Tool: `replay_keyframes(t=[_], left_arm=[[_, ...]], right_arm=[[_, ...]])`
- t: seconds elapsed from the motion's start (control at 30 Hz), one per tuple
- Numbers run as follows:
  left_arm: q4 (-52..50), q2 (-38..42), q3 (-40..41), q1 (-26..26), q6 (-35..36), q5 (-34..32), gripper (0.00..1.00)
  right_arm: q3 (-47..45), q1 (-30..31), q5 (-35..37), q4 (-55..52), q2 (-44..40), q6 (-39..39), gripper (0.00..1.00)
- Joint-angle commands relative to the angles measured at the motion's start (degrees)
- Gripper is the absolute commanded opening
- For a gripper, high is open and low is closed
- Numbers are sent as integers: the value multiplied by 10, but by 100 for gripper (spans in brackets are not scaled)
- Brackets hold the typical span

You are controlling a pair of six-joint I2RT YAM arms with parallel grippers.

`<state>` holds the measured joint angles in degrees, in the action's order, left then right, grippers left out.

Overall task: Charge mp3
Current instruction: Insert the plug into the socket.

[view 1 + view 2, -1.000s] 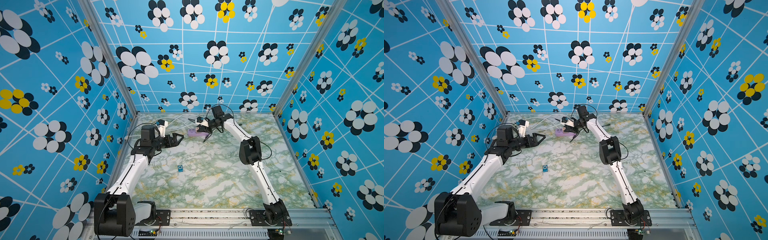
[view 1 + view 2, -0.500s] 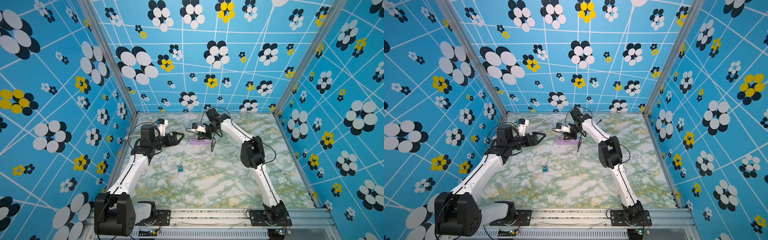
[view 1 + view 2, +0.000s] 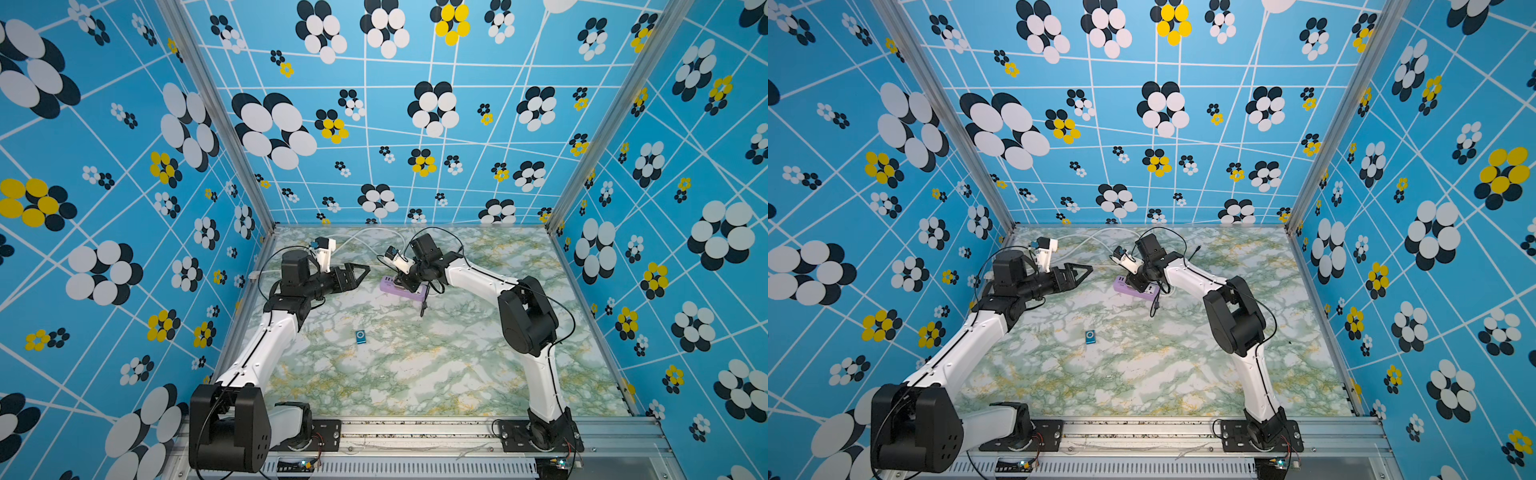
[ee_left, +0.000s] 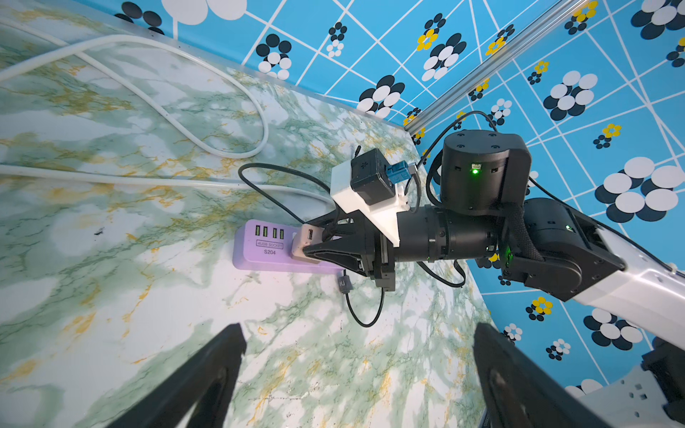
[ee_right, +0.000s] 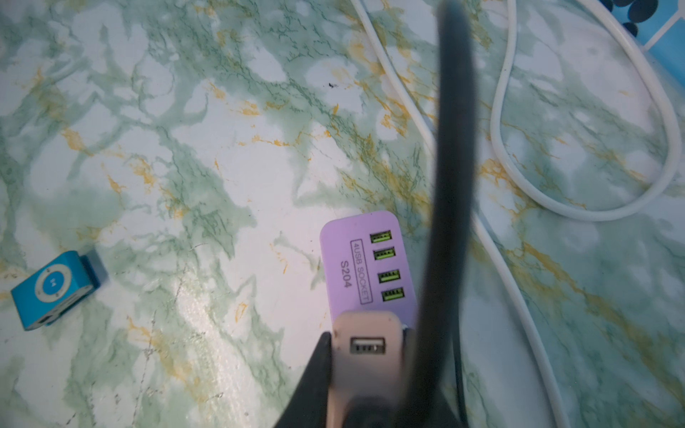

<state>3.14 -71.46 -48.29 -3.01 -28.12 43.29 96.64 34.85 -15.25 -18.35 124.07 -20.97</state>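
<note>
Well apart from the strip point(image 3: 390, 287), on the side nearer the arms' bases, the mp3 point(image 3: 360, 337) lies flat and alone on the desk point(image 3: 415, 374). It is a small teal slab with a pale ring on its face. The strip is a smooth lilac block with rounded corners and four green USB ports. The right jaws are parted only narrowly and clamped on the charger point(image 4: 305, 242), a pinkish matte cube with one USB port, which sits against the strip's top just beside those ports. A thin black cable point(image 4: 367, 318) loops down beside the strip. The left jaws are spread wide and empty above the glossy green-veined marble desk, pointing toward the strip. A white cord point(image 4: 185, 129) curls beyond it.
</note>
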Motion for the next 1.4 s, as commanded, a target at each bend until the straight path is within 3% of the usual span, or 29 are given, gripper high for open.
replay_keyframes(t=[0.0,0.13,0.4,0.47,0.57,0.7,0.77,0.87,0.97,1.07,1.17,1.23,1.3,1.37], left_arm=[[33,-1,10,4,-11,19,99],[60,1,23,3,-20,23,99],[103,0,58,0,-43,36,99],[111,3,66,-1,-41,36,99],[126,1,78,-2,-46,34,99],[127,7,78,-3,-46,36,99],[126,10,79,-4,-44,33,99],[134,10,75,-3,-51,33,99],[152,11,77,-3,-58,29,99],[176,6,81,-3,-73,29,99],[184,3,87,-4,-85,34,99],[177,8,91,-4,-81,36,99],[163,18,95,-3,-72,36,99],[154,25,97,-3,-65,37,99]], right_arm=[[-61,-2,45,-24,-14,79,0],[-205,10,55,127,-82,191,0],[-444,37,169,397,-154,280,0],[-498,57,185,495,-146,286,0],[-492,82,221,538,-84,276,0],[-430,100,237,412,-57,308,0],[-438,107,223,426,-59,302,0],[-395,90,184,268,-94,322,0],[-435,100,179,257,-134,341,0],[-484,119,222,313,-103,370,0],[-418,157,307,222,-62,328,0],[-417,155,283,236,-55,328,0],[-372,148,217,144,-37,321,0],[-376,154,212,101,-57,328,0]])
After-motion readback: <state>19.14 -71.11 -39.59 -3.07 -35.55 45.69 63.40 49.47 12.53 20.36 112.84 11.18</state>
